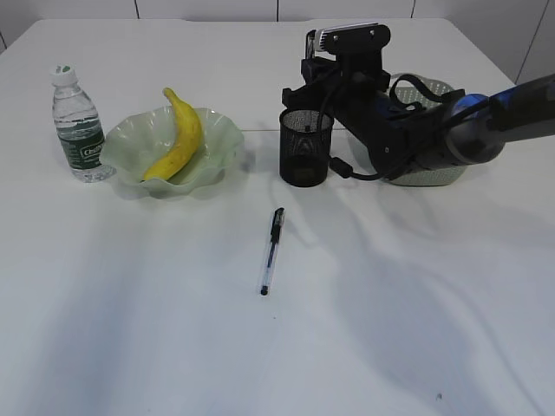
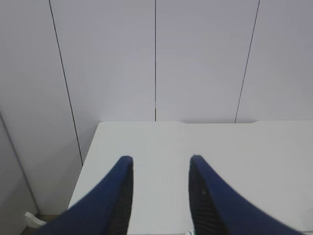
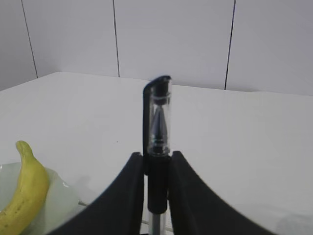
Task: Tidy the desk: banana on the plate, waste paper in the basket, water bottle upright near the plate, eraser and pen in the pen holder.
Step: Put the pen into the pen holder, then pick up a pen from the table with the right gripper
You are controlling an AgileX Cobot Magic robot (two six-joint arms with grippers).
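Right gripper was clenched on a pen just below its cap, upright, by the pen holder. Judged light, stiff and slick-barrelled, so a firm mid-barrel hold suits. A second pen lay on the table. Left gripper stood parted, empty.

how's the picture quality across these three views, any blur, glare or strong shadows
Exterior view: even, soft light; faint shadows beside the pen holder and the pen on the table; all sharp. Left wrist view: the left gripper fingers are soft-edged, the wall panels sharper. Right wrist view: the pen clamped in the right gripper shows small highlights on its clear cap; the banana is slightly soft.
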